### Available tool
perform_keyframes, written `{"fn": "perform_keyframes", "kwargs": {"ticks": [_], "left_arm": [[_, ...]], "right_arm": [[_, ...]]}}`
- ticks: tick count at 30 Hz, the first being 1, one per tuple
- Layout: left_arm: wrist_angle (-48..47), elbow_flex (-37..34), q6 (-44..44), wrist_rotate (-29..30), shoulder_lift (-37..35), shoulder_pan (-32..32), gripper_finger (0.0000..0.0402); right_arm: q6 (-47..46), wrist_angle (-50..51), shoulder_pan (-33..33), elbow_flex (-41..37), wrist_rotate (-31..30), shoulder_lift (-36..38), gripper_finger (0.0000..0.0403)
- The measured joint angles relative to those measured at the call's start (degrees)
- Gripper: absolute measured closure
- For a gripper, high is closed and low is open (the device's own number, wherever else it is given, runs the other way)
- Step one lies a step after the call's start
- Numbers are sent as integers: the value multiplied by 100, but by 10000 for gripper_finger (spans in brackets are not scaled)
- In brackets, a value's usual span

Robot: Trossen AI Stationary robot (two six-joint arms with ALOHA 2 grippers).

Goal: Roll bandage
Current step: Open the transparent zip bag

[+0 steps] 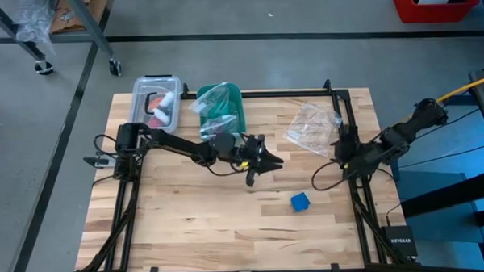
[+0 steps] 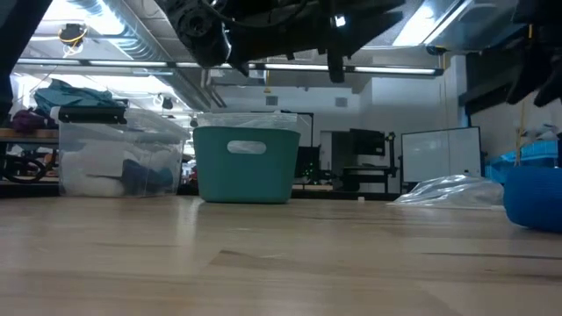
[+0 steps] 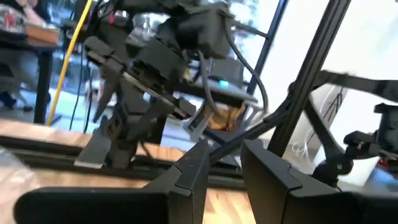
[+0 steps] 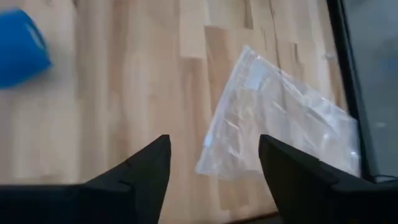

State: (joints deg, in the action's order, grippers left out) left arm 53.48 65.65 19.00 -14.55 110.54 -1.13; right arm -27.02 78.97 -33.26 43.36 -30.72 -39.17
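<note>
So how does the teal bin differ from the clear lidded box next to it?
The teal bin is opaque, while the clear lidded box lets its contents show through. The bin is open-topped with a crumpled clear bag sticking out; the box is closed by a lid. In the low view the bin stands lower and narrower, the box taller and wider. Both sit side by side at the table's far edge.

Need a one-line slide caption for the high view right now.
Rolled blue bandage lies free on the wooden table; left gripper hovers mid-table, right gripper open by the clear plastic bag.
</note>
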Motion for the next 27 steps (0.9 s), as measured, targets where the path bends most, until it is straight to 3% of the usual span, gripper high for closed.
{"fn": "perform_keyframes", "kwargs": {"ticks": [9, 21, 27], "left_arm": [[-2069, -55, 25, -201, -636, -436, 315], [-2084, -52, 31, -597, -631, -413, 315], [-2059, -52, 124, -649, -631, -411, 315]], "right_arm": [[96, -18, 0, -112, -122, -1166, 216], [37, -841, 108, -114, -75, -2497, 219], [200, -1468, 1103, -114, -296, -2655, 219]]}}
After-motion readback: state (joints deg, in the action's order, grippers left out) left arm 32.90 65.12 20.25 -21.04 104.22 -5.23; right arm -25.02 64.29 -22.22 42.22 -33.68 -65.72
